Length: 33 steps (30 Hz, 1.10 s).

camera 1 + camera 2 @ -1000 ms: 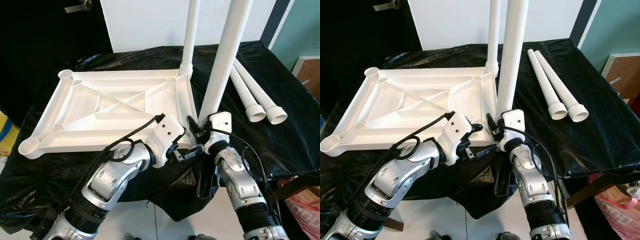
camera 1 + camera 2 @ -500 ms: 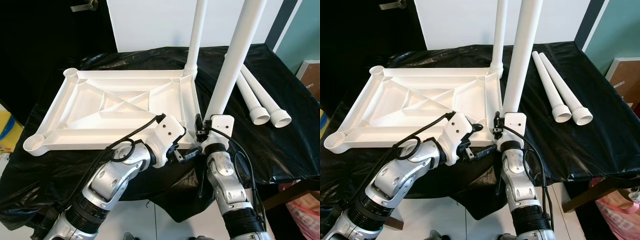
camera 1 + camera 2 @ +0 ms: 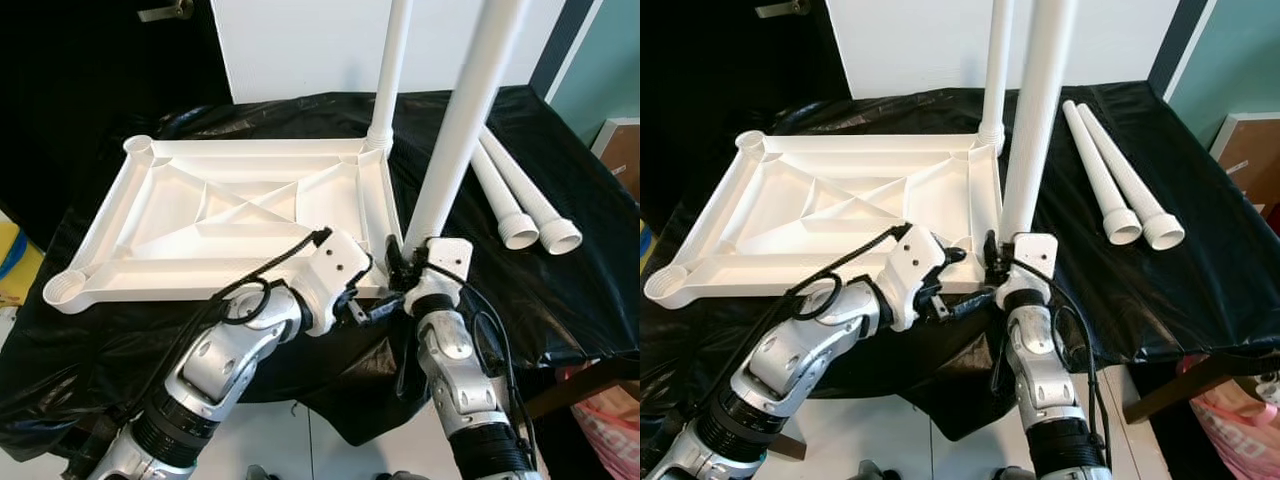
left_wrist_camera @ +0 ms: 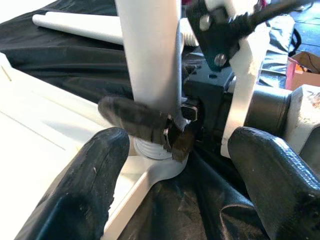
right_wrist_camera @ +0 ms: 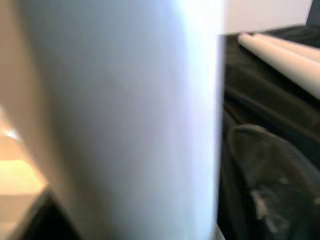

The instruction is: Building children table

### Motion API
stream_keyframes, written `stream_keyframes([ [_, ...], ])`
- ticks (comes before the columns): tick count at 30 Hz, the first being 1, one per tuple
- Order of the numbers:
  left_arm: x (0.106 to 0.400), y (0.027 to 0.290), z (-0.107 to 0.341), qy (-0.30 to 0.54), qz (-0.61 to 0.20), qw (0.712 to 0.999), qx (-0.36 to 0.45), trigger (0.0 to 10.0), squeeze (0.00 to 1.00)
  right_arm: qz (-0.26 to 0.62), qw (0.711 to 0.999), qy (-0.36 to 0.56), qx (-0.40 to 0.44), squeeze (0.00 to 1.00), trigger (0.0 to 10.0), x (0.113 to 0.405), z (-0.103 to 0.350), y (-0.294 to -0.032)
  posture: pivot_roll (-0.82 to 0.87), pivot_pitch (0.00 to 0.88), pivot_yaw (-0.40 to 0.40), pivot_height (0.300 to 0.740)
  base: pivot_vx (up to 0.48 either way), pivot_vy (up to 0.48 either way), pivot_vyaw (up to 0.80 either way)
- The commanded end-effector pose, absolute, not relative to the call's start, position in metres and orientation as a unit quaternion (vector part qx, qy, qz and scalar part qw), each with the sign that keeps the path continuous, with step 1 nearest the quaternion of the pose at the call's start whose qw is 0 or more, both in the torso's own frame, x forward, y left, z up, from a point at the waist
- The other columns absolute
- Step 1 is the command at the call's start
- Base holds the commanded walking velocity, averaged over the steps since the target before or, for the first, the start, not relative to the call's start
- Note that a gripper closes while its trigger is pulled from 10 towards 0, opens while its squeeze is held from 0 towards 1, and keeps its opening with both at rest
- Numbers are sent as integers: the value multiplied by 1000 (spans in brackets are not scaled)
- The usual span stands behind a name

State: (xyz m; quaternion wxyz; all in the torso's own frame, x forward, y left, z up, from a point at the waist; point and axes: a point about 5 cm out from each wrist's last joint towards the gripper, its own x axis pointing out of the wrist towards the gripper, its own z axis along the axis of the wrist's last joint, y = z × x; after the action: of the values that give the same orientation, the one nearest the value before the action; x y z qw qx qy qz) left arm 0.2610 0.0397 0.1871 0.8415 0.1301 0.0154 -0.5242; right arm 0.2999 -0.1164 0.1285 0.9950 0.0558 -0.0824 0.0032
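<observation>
So the big white top [image 3: 230, 215] lies upside down on the black-covered tabletop [image 3: 560, 290], one leg [image 3: 388, 70] already standing in its far right corner. The right tool [image 3: 400, 272] is open around a second leg [image 3: 462, 115] low down, its foot sitting at the near right corner socket and the shaft leaning a little. My take: get it plumb over the socket before pushing or twisting, or it'll jam. The left tool [image 4: 175, 170] hangs spread open right beside that corner, touching nothing, handy for steadying the top. Two spare legs [image 3: 520, 195] lie side by side to the right. Behind: a white panel [image 3: 300, 45], dark backdrop left, teal wall right.
</observation>
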Motion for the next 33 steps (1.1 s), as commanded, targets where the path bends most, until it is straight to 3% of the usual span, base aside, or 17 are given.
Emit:
stream_keyframes([
  [1,259,39,187,15,-535,834,135,10000,0,11,995,-75,62,1000,10000,298,125,-121,-78,81,27,740,0,0,0],
  [8,259,39,187,16,-533,835,134,10000,0,83,991,-93,48,1000,10000,299,130,-129,-80,86,25,740,0,0,0],
  [9,259,39,187,16,-533,835,134,10000,0,102,989,-92,49,643,10000,300,131,-132,-81,88,25,740,0,0,0],
  [10,259,39,187,17,-533,835,133,10000,0,127,987,-97,37,0,10000,301,133,-135,-86,93,27,740,0,0,0],
  [20,259,37,187,16,-536,834,130,10000,0,260,962,-84,-32,0,10000,313,140,-154,-93,104,29,740,0,0,0],
  [26,259,37,187,16,-536,834,129,10000,0,289,953,-74,-51,0,10000,317,140,-156,-88,105,25,740,0,0,0],
  [27,259,37,188,16,-535,835,129,10000,0,307,947,-67,-61,0,4627,320,139,-157,-82,105,24,740,0,0,0],
  [28,259,37,188,16,-535,835,129,10000,0,307,947,-67,-61,0,4627,320,139,-157,-82,105,24,740,0,0,0],
  [29,259,37,188,16,-534,836,129,10000,0,310,946,-65,-65,0,1922,321,138,-158,-81,105,24,740,0,0,0],
  [31,259,38,188,16,-533,836,129,10000,0,314,945,-63,-66,0,1922,323,138,-159,-79,107,22,740,0,0,0],
  [32,259,38,188,16,-532,837,129,10000,0,313,945,-60,-68,0,0,324,137,-161,-78,106,22,740,0,0,0],
  [33,259,38,188,16,-532,837,129,10000,0,313,945,-60,-68,0,0,324,137,-161,-78,106,22,740,0,0,0],
])
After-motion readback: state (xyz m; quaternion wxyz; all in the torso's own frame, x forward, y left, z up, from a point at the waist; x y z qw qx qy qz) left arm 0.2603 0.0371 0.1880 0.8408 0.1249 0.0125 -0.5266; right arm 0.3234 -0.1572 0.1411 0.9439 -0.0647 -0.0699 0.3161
